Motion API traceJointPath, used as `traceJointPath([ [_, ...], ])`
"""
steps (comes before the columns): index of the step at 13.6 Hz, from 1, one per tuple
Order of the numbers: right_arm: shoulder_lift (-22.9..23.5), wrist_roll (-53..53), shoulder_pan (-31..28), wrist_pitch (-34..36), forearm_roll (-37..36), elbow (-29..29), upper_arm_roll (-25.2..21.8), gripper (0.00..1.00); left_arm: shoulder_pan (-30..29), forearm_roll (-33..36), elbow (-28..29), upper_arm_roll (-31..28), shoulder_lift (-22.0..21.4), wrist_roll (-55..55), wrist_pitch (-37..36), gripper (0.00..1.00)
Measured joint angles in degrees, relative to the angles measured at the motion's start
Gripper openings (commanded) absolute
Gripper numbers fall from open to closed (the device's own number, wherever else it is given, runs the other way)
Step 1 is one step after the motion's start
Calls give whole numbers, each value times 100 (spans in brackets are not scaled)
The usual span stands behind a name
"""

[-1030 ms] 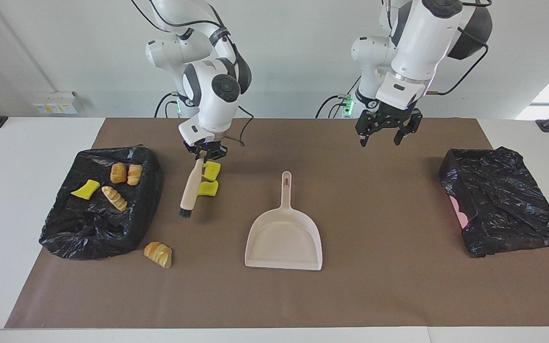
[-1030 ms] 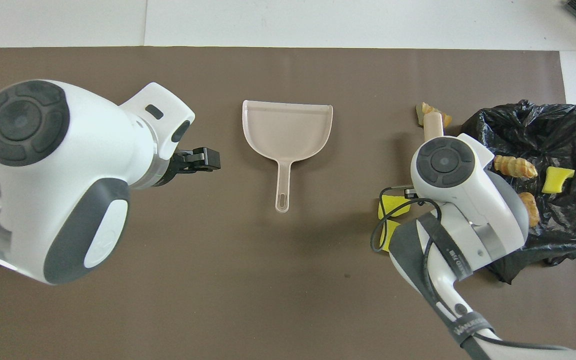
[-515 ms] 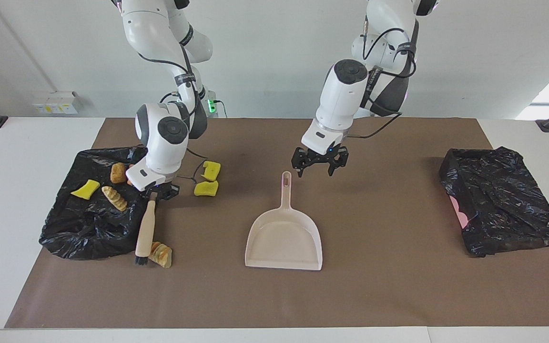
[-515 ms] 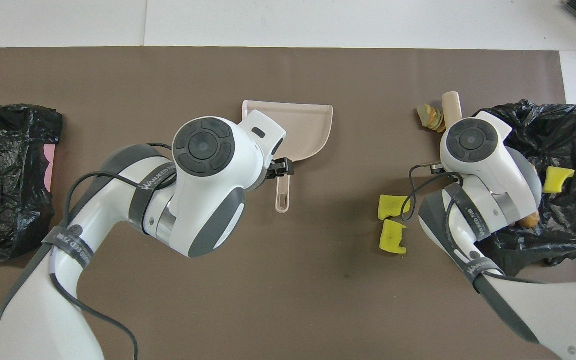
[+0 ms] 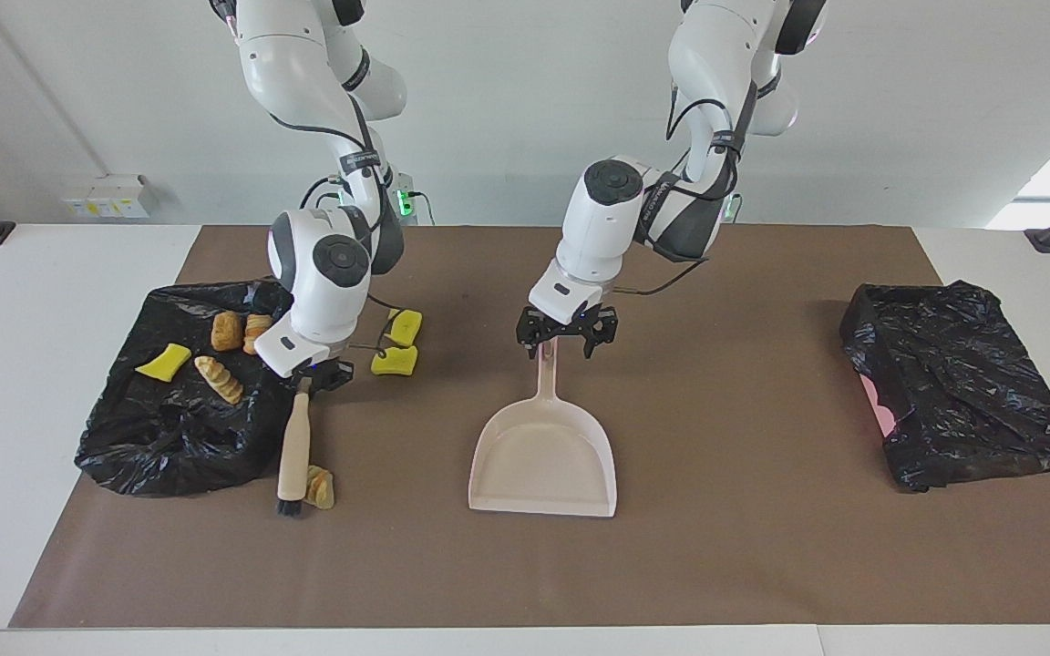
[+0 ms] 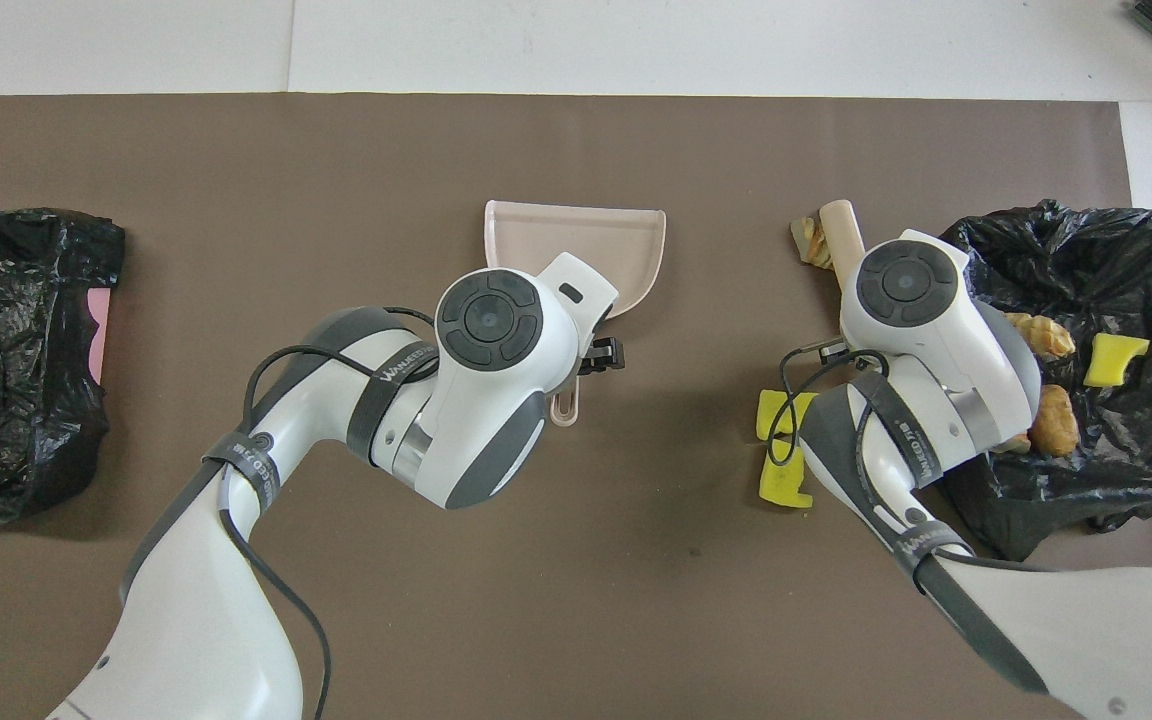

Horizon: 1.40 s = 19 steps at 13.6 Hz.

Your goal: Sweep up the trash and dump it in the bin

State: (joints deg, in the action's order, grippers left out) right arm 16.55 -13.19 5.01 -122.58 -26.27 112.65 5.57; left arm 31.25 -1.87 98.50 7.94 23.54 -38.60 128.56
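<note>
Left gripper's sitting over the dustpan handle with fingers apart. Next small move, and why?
Probably lower and close the left gripper on the dustpan handle. It hangs open right over the handle's end, nothing held, while the right gripper already holds the brush, bristles down beside a bread chunk on the mat.

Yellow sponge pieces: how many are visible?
3. One yellow sponge piece lies on the black bag; two lie on the mat beside it. The arm may hide others.
</note>
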Motion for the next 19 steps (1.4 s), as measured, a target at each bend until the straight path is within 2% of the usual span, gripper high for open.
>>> traceJointPath([
  [2,-21,616,9,163,419,-1,90,0,87,1,-1,4,105,21,31,44],
  [4,-112,1394,14,453,799,0,201,0,112,3,-14,0,107,87,-25,1],
  [9,-819,2478,45,1697,1478,3,349,0,102,8,-146,-73,80,353,-336,0],
  [13,-1291,2664,32,2468,1636,46,337,0,-66,7,-187,-159,-139,1637,-781,0],
  [15,-1446,2441,-46,2524,1642,257,306,0,-293,7,-200,-182,-369,2524,-1151,0],
  [19,-1868,1021,-2,2356,1704,1034,321,0,-672,8,-199,-192,-645,4243,-1831,0],
])
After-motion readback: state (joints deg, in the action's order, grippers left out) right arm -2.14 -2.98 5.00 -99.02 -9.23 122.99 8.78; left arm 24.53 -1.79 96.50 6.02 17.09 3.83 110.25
